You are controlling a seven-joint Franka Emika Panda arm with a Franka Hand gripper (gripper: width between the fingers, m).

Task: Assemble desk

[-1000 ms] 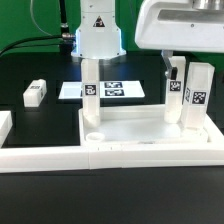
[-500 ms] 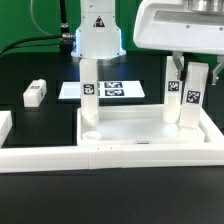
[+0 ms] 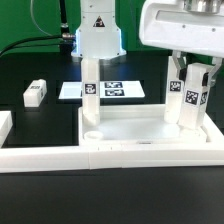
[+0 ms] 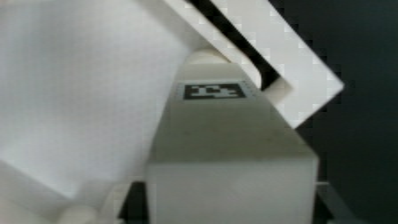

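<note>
Currently hand [image 3: 193, 70] clamped on tagged leg block [image 3: 191, 105] standing in tabletop [image 3: 130, 126] corner, exterior view's right.

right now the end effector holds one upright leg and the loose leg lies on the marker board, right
Partly. The end effector does hold an upright leg, but the loose leg lies on the table, off the marker board toward the exterior view's left. The exterior view shows it.
</note>
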